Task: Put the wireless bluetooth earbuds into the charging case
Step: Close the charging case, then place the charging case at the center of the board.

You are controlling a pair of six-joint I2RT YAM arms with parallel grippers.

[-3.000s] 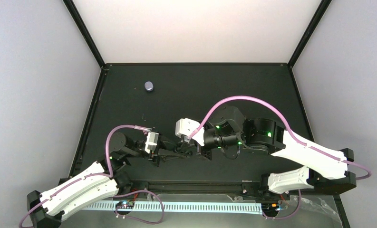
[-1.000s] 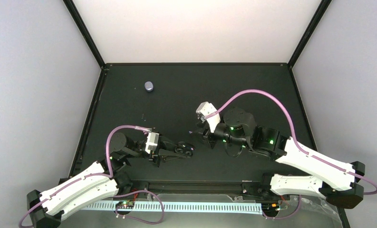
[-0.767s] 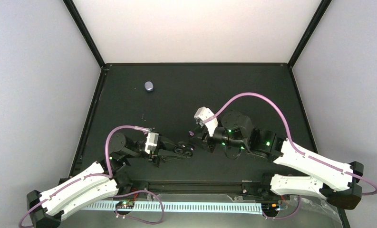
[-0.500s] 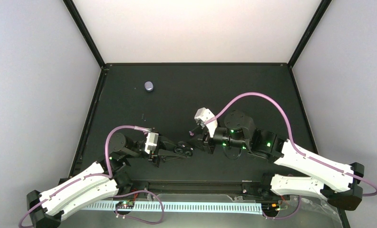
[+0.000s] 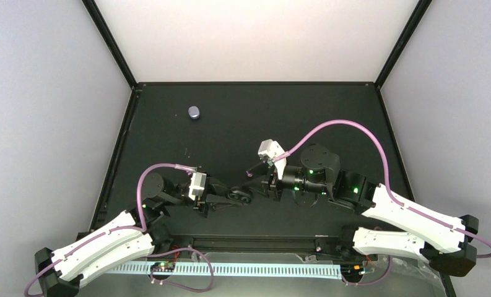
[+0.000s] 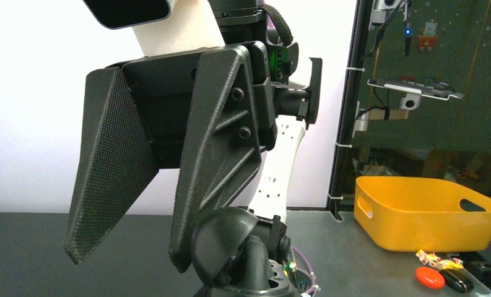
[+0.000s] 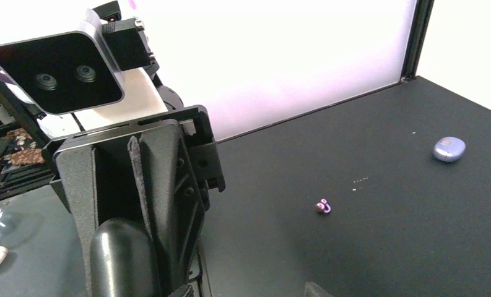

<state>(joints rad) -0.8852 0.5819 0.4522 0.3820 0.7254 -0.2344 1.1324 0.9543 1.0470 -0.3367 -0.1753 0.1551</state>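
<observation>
White walls close in a matt black table (image 5: 329,111), with both my arms reaching toward its middle. My right gripper (image 5: 266,184) stands about half open with nothing between its jaws. My left gripper (image 5: 241,197), just left of it, is partly open. It holds the glossy black charging case, its lid open. A tiny lilac-purple plastic earbud (image 7: 322,206) lies on the table just beyond my right fingertips, and I cannot tell whether it is one bud or two touching. The small rounded lavender plastic object sits far off at the far left, well apart from everything. I judge the step in hand to be picking up the bud with my right tool. To do it well I should come straight down with the jaws astride the bud, tips almost on the table, then close slowly. A piece this light will skid or flick away from a glancing finger.
</observation>
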